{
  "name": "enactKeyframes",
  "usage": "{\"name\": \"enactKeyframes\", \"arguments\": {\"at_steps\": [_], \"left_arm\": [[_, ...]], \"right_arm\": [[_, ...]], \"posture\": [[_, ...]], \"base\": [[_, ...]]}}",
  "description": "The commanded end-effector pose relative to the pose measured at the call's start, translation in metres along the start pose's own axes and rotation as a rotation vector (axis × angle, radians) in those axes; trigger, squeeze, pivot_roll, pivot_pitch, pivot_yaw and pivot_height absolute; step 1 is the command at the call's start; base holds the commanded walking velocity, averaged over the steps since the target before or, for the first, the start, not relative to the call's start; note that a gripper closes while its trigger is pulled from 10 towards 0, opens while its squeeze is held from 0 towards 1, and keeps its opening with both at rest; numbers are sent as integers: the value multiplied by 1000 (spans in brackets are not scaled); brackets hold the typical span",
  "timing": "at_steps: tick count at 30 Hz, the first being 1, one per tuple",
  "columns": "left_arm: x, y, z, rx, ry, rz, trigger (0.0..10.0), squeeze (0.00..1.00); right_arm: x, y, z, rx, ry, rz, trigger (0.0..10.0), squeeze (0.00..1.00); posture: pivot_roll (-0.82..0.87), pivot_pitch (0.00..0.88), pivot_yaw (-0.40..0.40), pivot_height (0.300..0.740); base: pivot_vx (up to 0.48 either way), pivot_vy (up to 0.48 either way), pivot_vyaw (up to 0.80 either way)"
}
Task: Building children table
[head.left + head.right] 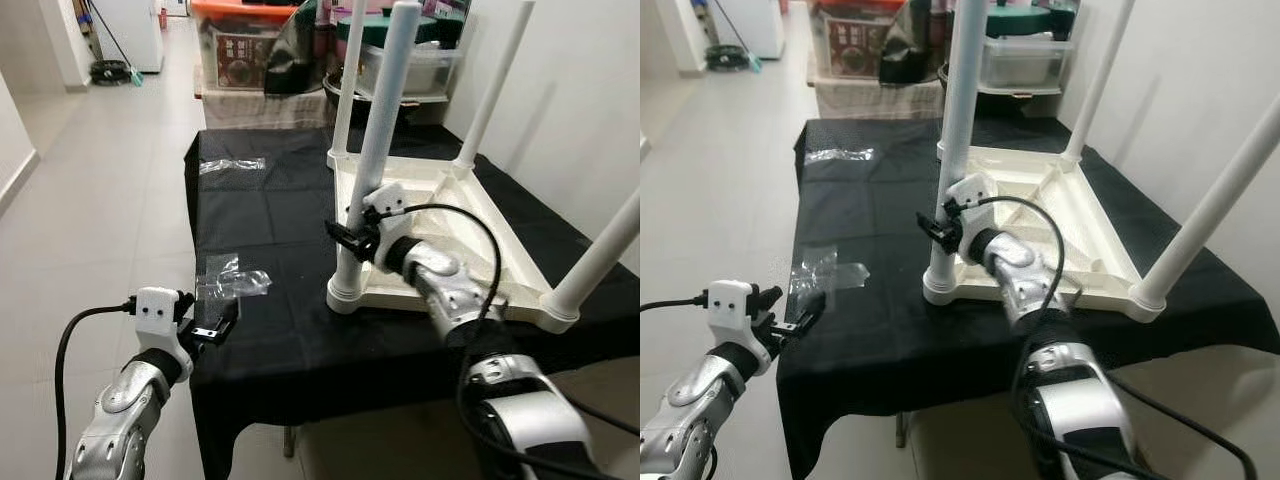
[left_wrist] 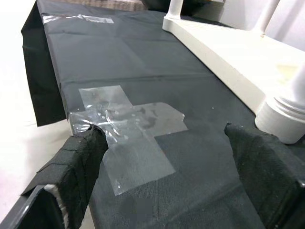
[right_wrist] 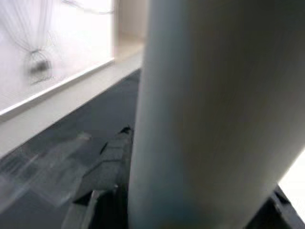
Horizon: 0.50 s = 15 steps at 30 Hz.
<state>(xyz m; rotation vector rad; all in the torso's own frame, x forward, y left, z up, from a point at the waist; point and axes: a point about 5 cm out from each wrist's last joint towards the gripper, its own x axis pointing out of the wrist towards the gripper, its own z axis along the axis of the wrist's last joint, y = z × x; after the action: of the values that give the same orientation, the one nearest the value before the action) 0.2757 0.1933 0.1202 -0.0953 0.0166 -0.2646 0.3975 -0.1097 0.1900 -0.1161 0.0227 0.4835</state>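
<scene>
Standing behind the work surface were storage bins: an orange-lidded clear box [image 1: 240, 45] with dark contents I couldn't identify, and a clear tub [image 1: 415, 68] under a green lid. A black cloth [image 1: 260, 200] covered the work table, which sat on a pale tiled floor [image 1: 100, 180] beside a white wall [image 1: 580, 80]. The white children's table [image 1: 440, 230] lay upside down on the cloth, four legs pointing up. The right gripper [image 1: 352, 240] was clamped round the nearest leg [image 1: 380, 150], low on its shaft. The left gripper [image 1: 215, 325] hung at the cloth's near left edge, fingers spread and holding nothing, just by a patch of clear tape stuck to the cloth. A second patch of tape lay farther back, so two in all
</scene>
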Motion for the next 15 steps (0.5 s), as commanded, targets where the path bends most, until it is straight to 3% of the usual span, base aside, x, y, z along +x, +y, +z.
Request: {"name": "enactKeyframes", "arguments": {"at_steps": [1,2,4,5,7,8,10,11,12,13,15], "left_arm": [[-5,2,-4,5,18,1,10000,0],[-5,2,-4,5,18,1,10000,0],[-6,2,-4,10,22,-1,10000,0],[-6,2,-4,10,22,-1,10000,0],[-4,3,-2,13,18,-1,10000,0],[-3,4,-1,13,16,-1,10000,0],[-3,3,-2,11,15,1,10000,0],[-3,3,-3,10,16,1,10000,0],[-4,2,-4,9,16,1,10000,0],[-4,2,-5,8,19,2,10000,0],[-5,1,-6,6,21,2,10000,0]], "right_arm": [[-17,-30,-42,50,193,-445,0,0],[-17,-30,-42,50,193,-445,0,0],[-33,-45,-53,122,200,-690,0,0],[-33,-45,-53,122,200,-690,0,0],[-52,-51,-61,139,183,-880,0,0],[-61,-48,-63,131,162,-955,0,0],[-70,-33,-63,124,155,-971,0,0],[-69,-24,-61,132,148,-926,8431,0],[-68,-18,-60,139,145,-888,8431,0],[-64,-9,-55,138,120,-816,10000,0],[-60,-2,-48,143,78,-759,10000,0]], "posture": [[61,0,-78,740],[61,0,-78,740],[64,0,-78,740],[64,0,-78,740],[65,0,-81,740],[64,0,-84,740],[63,0,-86,740],[59,0,-85,740],[58,0,-85,740],[58,0,-85,740],[58,0,-85,740]], "base": [[0,0,0],[0,0,0],[0,0,0],[0,0,0],[0,0,0],[0,0,0],[0,0,0],[0,0,0],[0,0,0],[0,0,0],[0,0,0]]}}
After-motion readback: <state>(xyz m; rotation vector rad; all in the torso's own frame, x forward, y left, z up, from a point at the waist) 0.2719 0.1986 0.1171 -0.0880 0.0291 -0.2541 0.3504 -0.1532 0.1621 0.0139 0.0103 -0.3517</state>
